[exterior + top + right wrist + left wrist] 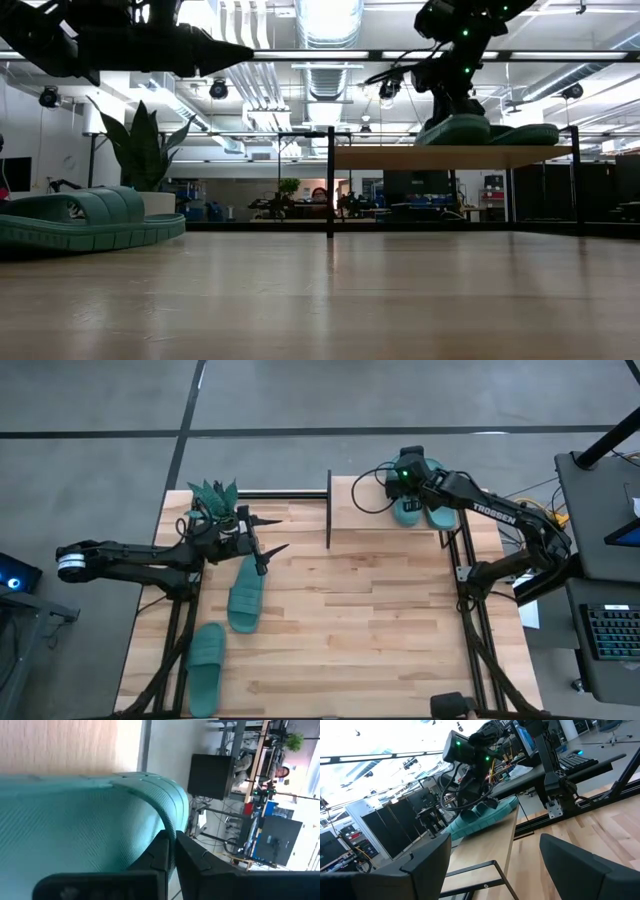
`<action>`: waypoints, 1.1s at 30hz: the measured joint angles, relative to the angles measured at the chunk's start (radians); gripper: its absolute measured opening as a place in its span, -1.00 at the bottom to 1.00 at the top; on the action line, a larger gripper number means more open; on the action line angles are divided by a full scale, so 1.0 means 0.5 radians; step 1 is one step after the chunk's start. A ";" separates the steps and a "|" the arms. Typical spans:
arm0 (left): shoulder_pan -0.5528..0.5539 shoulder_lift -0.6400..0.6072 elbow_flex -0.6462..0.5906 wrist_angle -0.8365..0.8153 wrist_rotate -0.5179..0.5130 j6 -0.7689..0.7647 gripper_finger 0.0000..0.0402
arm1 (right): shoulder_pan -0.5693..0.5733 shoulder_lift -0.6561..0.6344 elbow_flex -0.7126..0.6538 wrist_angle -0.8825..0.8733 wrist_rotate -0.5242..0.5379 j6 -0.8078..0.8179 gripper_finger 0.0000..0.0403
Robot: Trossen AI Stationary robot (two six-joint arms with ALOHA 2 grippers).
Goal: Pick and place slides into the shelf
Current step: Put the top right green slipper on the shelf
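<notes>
Two teal slides (407, 512) (440, 515) lie side by side, soles down, on the right end of the shelf (360, 520), a light-wood board on a black frame at the table's far edge. My right gripper (408, 495) is shut and stands over the left one of the pair (455, 130). Two more teal slides (245, 595) (207, 665) rest flat on the tabletop at the left. My left gripper (272, 534) is open and hovers above the table just past the far end of the nearer-to-centre slide, touching nothing. My right gripper (172, 852) comes down from above with shut fingers against the side of the slide's strap (167, 815). The strap's edge shows between the fingers. The slide (75, 830) lies flat on the shelf board.
A spiky green plant (213, 500) stands at the table's far-left corner, right beside my left arm. The shelf's left half (485, 850) is bare board, with a black post (329, 510) at its left end. Cables hang near my right wrist. A desk and keyboard stand off the right edge.
</notes>
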 joint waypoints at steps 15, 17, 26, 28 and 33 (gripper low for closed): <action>0.000 0.000 0.000 0.003 0.000 -0.001 0.43 | 0.000 0.001 -0.002 -0.129 -0.052 0.099 -0.94; 0.000 0.000 0.000 0.003 0.000 -0.001 0.43 | 0.000 0.001 -0.002 -0.131 -0.053 0.129 -0.94; 0.000 0.000 0.000 0.002 0.000 -0.001 0.43 | 0.000 0.001 -0.002 -0.200 -0.067 0.169 -0.87; 0.000 0.000 0.000 0.002 0.000 -0.001 0.43 | -0.001 -0.002 0.002 -0.249 -0.134 0.201 -0.79; 0.000 0.000 0.000 0.002 0.000 0.003 0.43 | -0.001 -0.005 0.112 -0.397 -0.207 0.384 -0.53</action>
